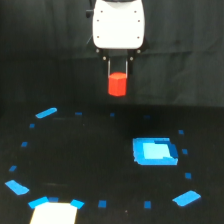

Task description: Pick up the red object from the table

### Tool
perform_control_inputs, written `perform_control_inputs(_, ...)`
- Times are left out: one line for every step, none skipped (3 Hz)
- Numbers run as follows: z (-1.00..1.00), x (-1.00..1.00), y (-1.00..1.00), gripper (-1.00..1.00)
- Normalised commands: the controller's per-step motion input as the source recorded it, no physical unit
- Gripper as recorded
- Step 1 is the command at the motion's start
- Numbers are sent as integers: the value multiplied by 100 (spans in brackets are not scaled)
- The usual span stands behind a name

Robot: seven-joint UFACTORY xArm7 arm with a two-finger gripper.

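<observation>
- Your gripper hangs near the top centre of the exterior view, under the arm's white housing, with its two thin dark fingers pointing straight down.
- The fingers sit closed against the sides of the red object, one on each flank; the gap between them matches the block's width.
- You will see the red object raised off the table, well above the black surface, with only dark background behind it.
- The block reads as a short upright prism: its flat top face looks up between the fingers and its axis runs vertically, in line with the fingers. Its lower half sticks out below the fingertips.
- Its sides are faceted, not round, though the view is soft.
- On the table, a large blue patch lies below and toward the exterior view's right of the block, a white patch sits at the bottom edge on the left, and small blue tape pieces are scattered in a loose ring.
</observation>
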Motion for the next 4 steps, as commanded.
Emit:
perform_control_inputs(37, 6, -1, -100)
perform_control_inputs(-25, -14, 12, -100)
perform_control_inputs(-3, -12, 3, -100)
perform_control_inputs(39, -2, 5, -100)
